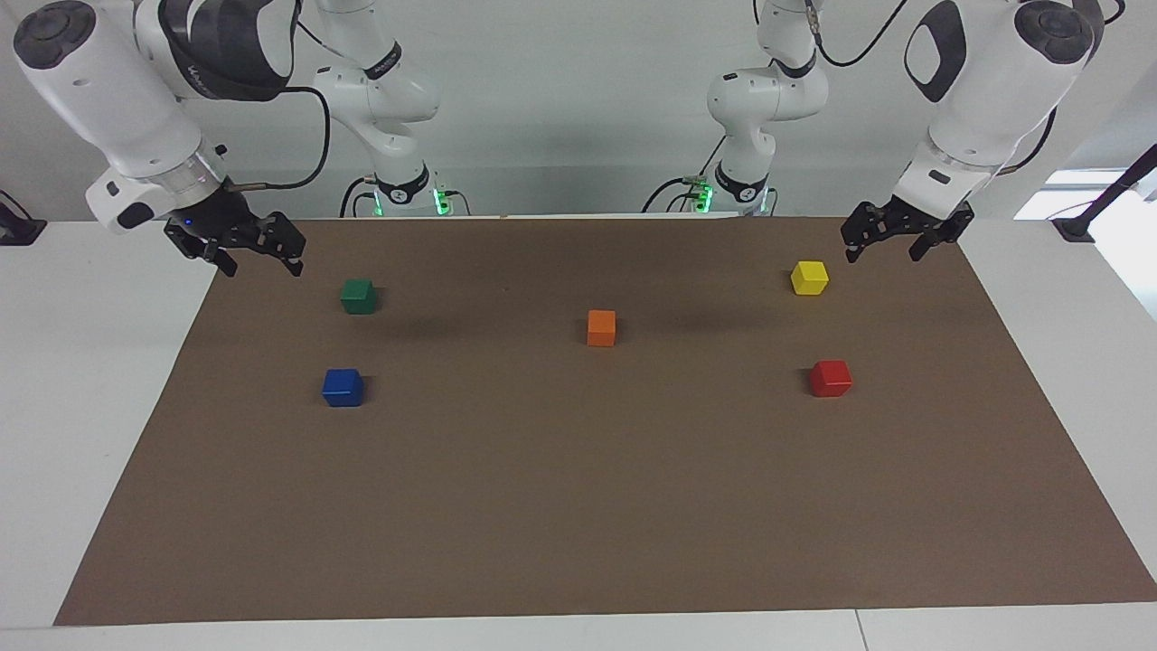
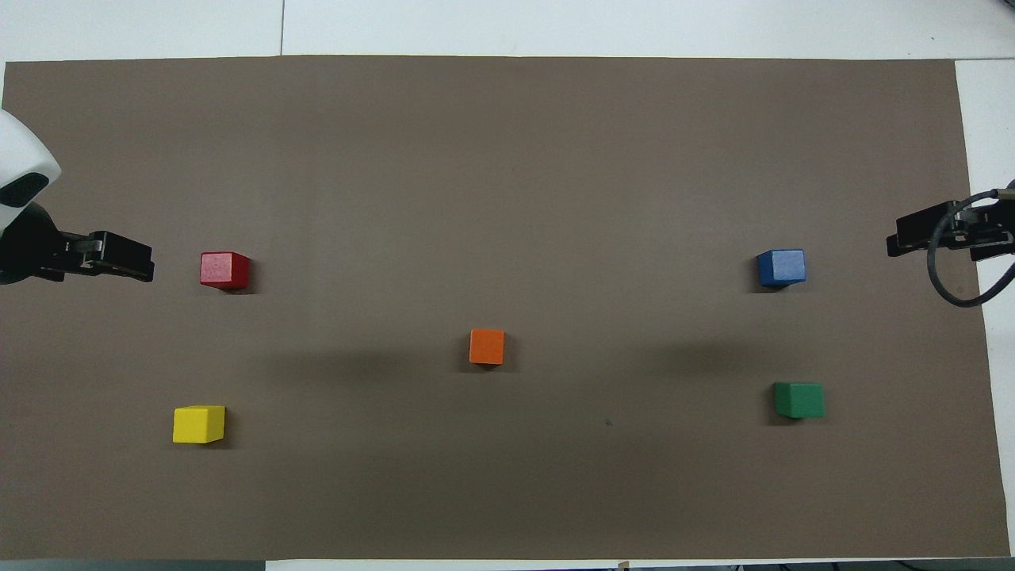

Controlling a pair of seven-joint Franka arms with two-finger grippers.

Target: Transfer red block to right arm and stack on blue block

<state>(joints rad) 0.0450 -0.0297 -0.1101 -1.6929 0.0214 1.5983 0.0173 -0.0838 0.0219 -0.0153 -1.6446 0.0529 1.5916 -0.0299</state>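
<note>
While both arms wait, the left gripper [image 1: 884,245] and right gripper [image 1: 260,264] hang spread and empty over the mat's [image 1: 578,506] end edges, red block [image 1: 830,378] at three o'clock, blue block [image 1: 343,387] at nine.

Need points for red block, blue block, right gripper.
red block [image 1: 830,378], facing view, middle of the cube
blue block [image 1: 343,387], facing view, middle of the cube
right gripper [image 1: 263,265], facing view, midway between its fingertips

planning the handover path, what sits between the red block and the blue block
Only bare brown mat lies between the red block and the blue block. The overhead view shows the orange block just nearer the robots than that line.
</note>
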